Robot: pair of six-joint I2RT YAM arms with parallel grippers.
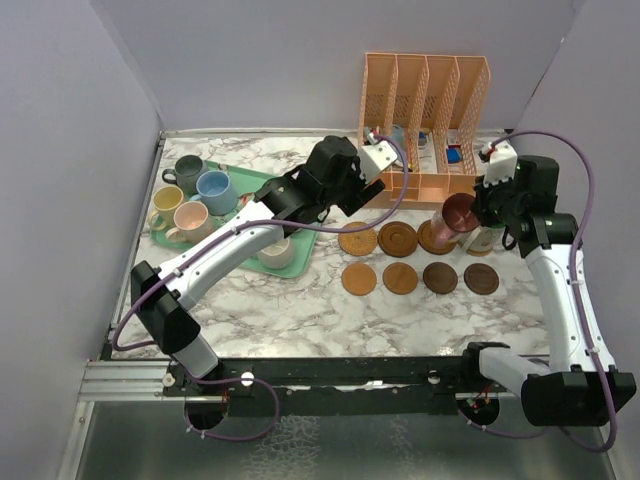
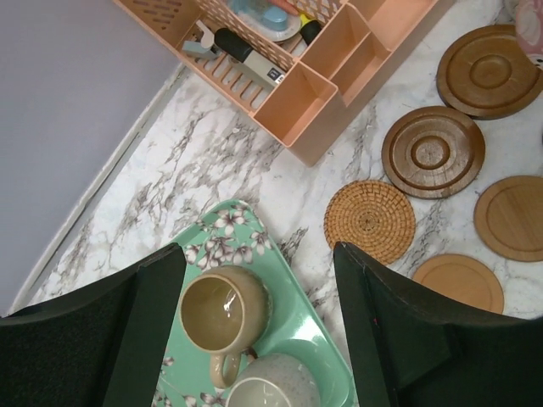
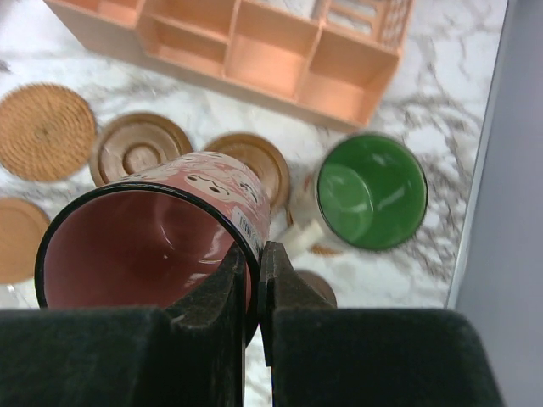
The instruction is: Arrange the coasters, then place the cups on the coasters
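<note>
Eight coasters lie in two rows on the marble, among them a woven coaster (image 2: 370, 220) and a ringed coaster (image 2: 433, 153). A green cup (image 1: 487, 240) stands on the far right coaster of the back row. My right gripper (image 3: 257, 254) is shut on the rim of a maroon cup (image 3: 153, 229), which hangs tilted over the back-row coaster (image 3: 250, 157) beside the green cup (image 3: 371, 191). My left gripper (image 2: 256, 250) is open and empty, high over the right end of the mint tray (image 2: 254, 246). A tan cup (image 2: 225, 309) and a pale speckled cup (image 2: 271, 386) stand below it.
On the tray's left part (image 1: 245, 178) stand a grey-teal cup (image 1: 187, 172), a blue cup (image 1: 214, 187), a yellow cup (image 1: 166, 200) and a pink cup (image 1: 192, 220). A peach desk organizer (image 1: 425, 100) rises just behind the coasters. Walls close in on both sides.
</note>
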